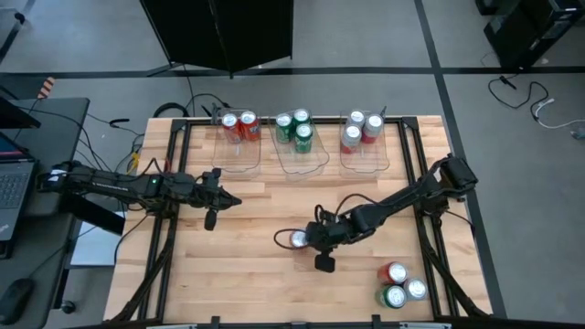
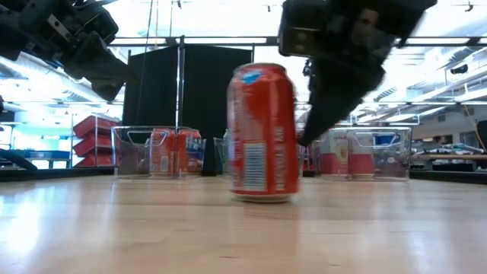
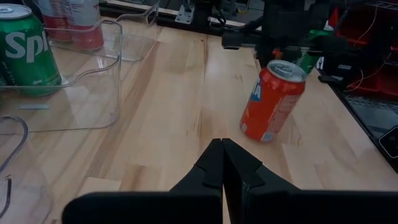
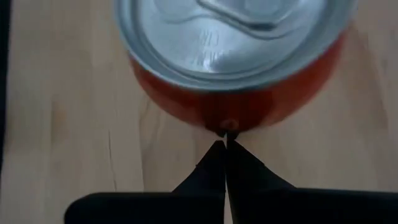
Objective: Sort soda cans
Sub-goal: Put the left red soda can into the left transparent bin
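Red can (image 4: 233, 56) stands upright mid-worktop (image 1: 256, 274), just past my right pincer (image 4: 225, 146), whose tips are pressed together, empty. My left pincer (image 3: 222, 163), also closed and empty, hovers farther left, before three bins (image 1: 239, 155).

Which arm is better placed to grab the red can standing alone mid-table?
Right. The right gripper sits right beside the lone red can, jaws shut, so it must open first. The left gripper is farther off, nearer the bins, also shut.
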`<state>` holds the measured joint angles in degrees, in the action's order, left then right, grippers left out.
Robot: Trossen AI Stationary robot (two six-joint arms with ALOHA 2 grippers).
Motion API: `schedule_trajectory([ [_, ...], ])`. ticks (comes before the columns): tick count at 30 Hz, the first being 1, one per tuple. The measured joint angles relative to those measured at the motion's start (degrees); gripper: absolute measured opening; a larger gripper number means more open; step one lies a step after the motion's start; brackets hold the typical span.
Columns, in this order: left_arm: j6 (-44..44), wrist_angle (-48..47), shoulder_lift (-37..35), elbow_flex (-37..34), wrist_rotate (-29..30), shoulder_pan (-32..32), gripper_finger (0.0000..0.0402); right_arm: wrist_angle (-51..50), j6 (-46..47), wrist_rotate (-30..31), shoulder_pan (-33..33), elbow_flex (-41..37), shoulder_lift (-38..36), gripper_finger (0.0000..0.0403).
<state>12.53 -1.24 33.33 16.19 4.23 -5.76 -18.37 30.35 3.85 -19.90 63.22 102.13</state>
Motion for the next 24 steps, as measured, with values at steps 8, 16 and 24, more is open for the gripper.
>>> schedule_trajectory([
  [8,0.14,-0.26,0.01,-0.02,0.02,0.02,0.0,7.4,-3.19,-0.54,2.29,0.02,-0.2,0.0],
  [16,0.08,-0.64,0.01,0.0,0.02,0.0,0.0,13.63,-4.71,-6.05,-1.63,0.07,1.49,0.0],
  [24,0.13,-0.28,0.01,0.0,0.02,0.01,0.0,19.31,-7.4,-0.6,-0.04,0.04,8.34,0.0],
])
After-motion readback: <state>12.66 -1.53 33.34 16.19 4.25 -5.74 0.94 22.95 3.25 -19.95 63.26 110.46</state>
